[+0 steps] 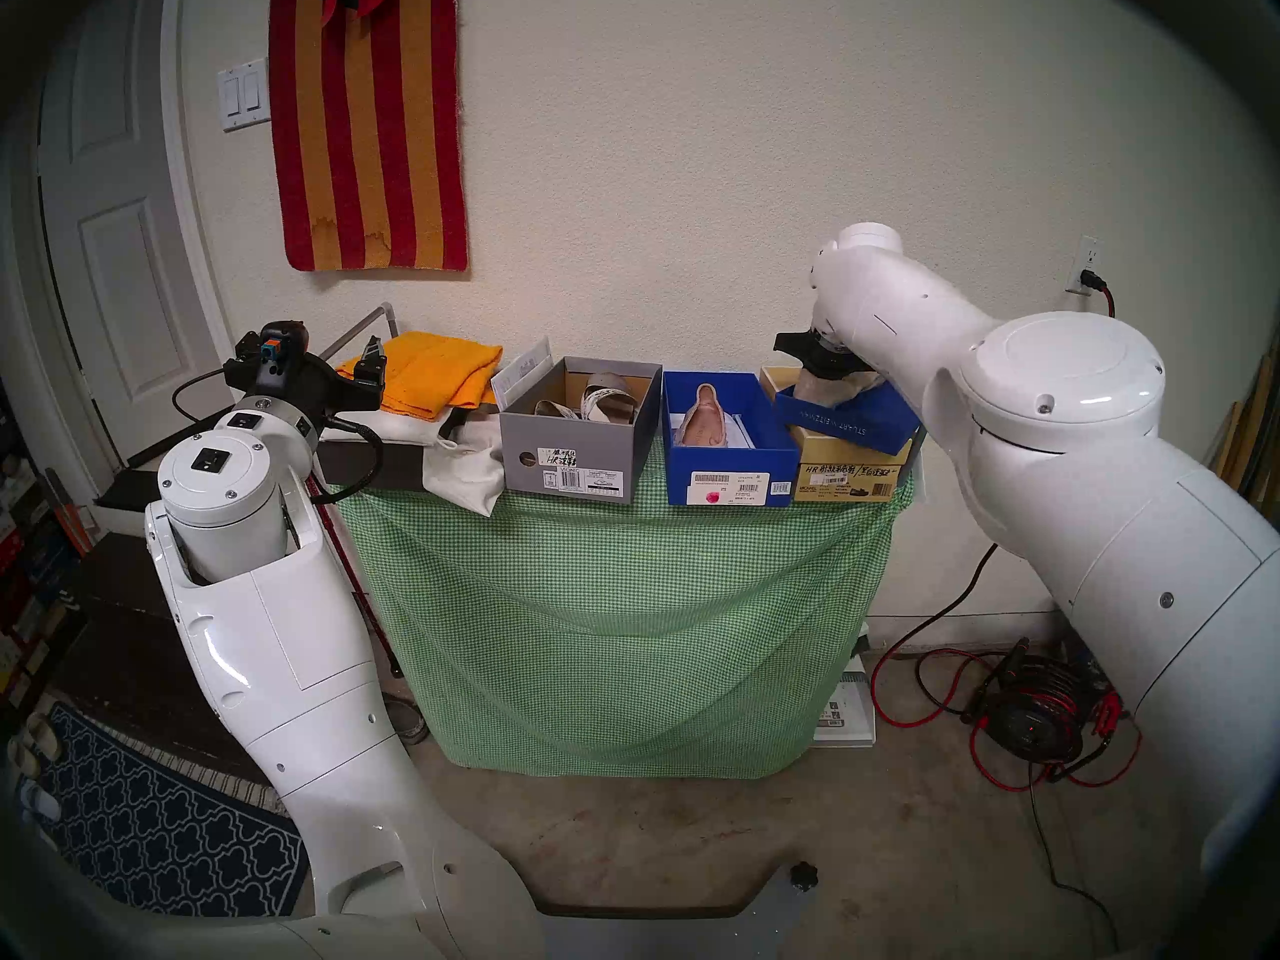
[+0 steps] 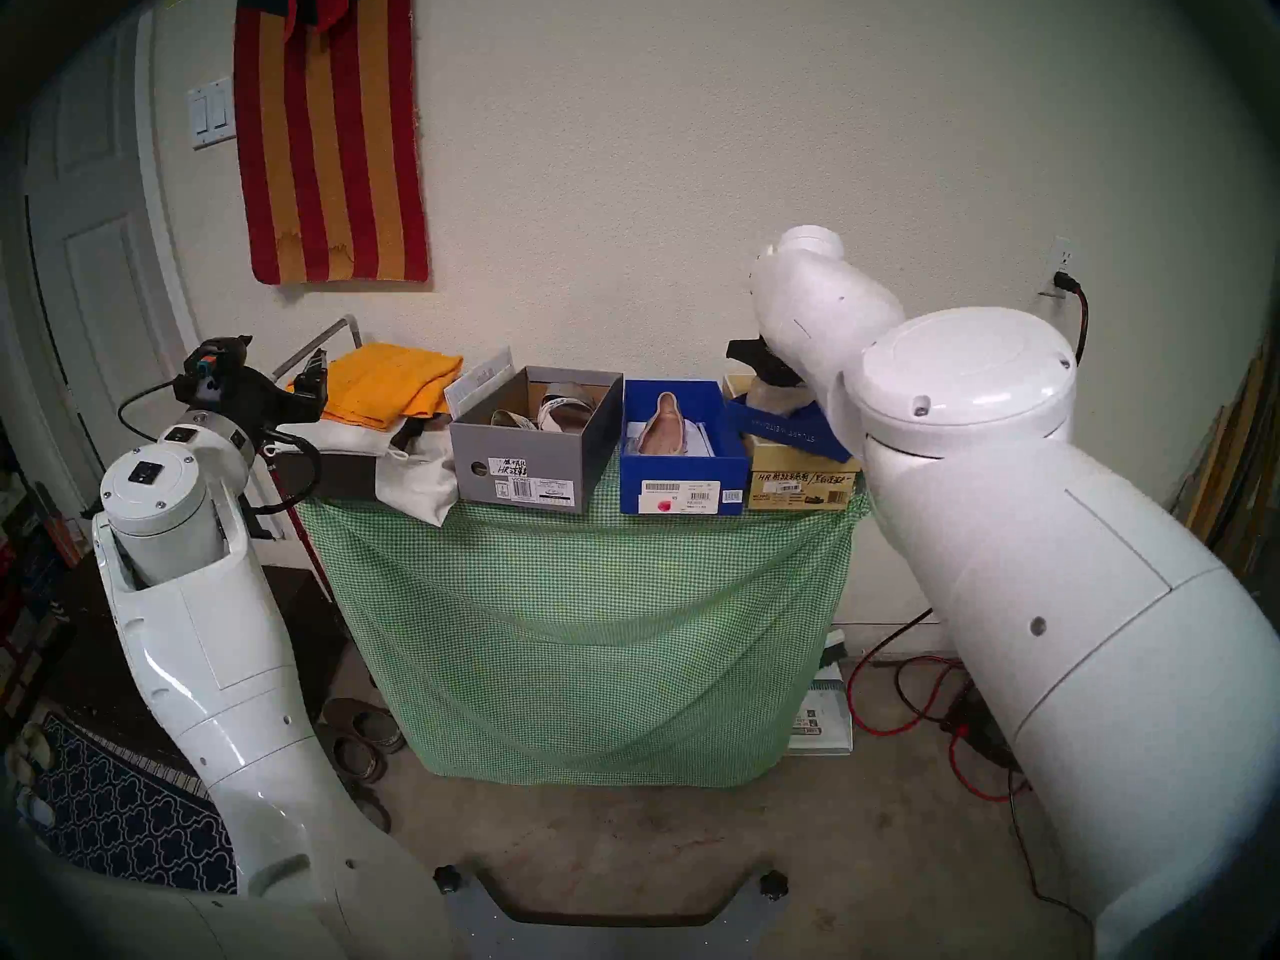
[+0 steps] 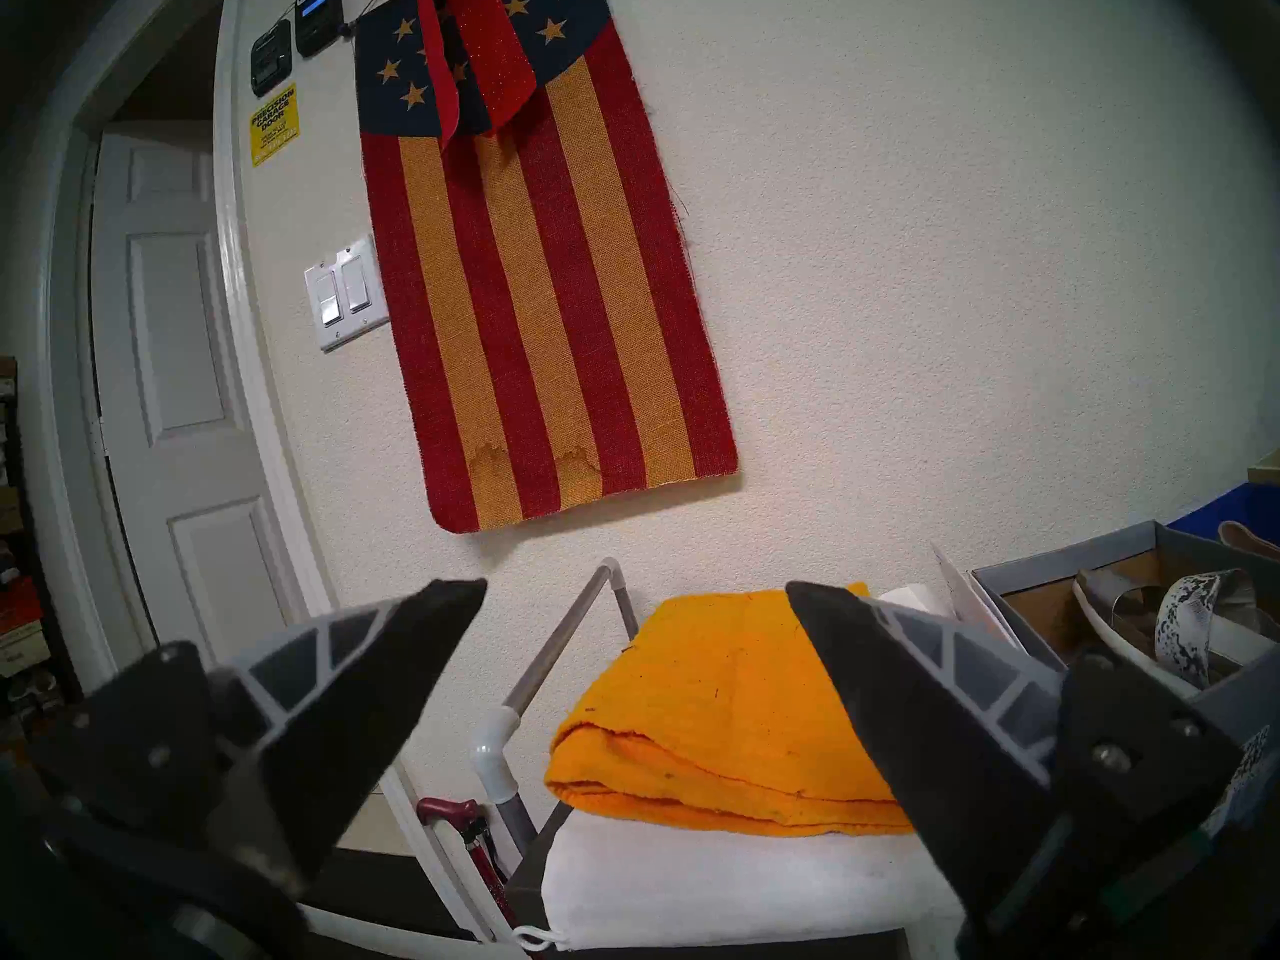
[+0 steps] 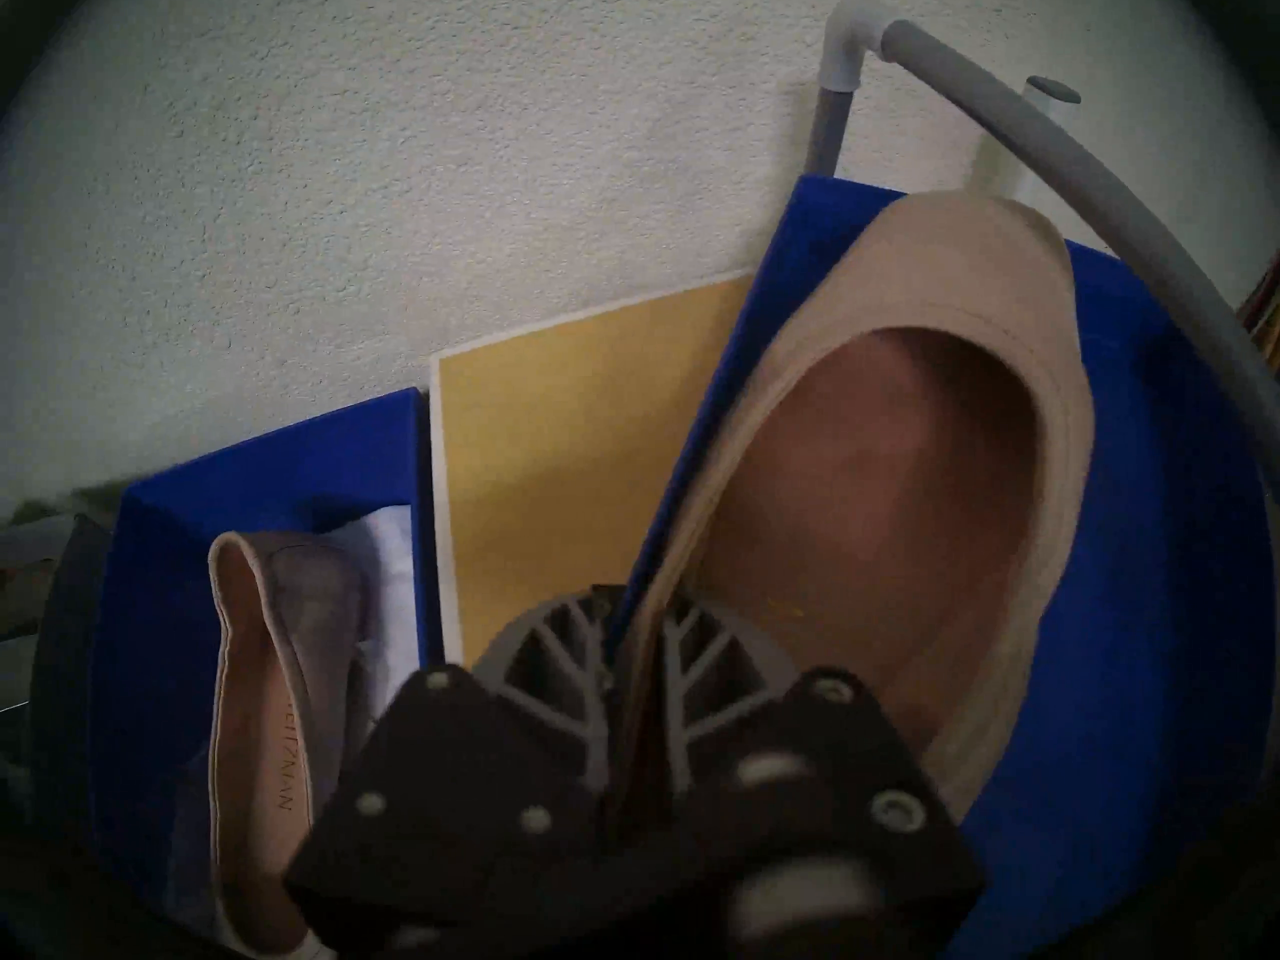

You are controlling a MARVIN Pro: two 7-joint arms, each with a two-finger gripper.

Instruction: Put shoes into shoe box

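— Shoes first: where do they stand?

— Both white-soled platform sandals with silver and snakeskin-print straps [image 1: 589, 401] already lie in the open grey cardboard shoe box [image 1: 575, 456]. One plain beige leather ballet flat [image 1: 703, 415] lies in the open blue cardboard shoe box [image 1: 727, 463] beside it. Its mate, the second beige ballet flat [image 4: 900, 494], sits on an upturned blue box lid [image 1: 848, 418] propped across a tan cardboard box [image 1: 841, 480] at the right end of the desk draped in green checked cloth [image 1: 616, 591].

— And the right end effector [image 4: 634, 650]?

— Clamped on that second flat: the wrist view shows its fingers pinching the shoe's side wall near the heel, one finger inside, one outside. A sensible hold, I judge; the thin leather rim gives the only edge to pinch.

— The left?

— The left end effector [image 3: 634, 591] hangs with its fingers wide apart and nothing between them, near a folded orange cloth [image 3: 727, 709], clear of the boxes.

— Remaining work?

— By my reading, lifting the flat across into the blue box beside its partner.
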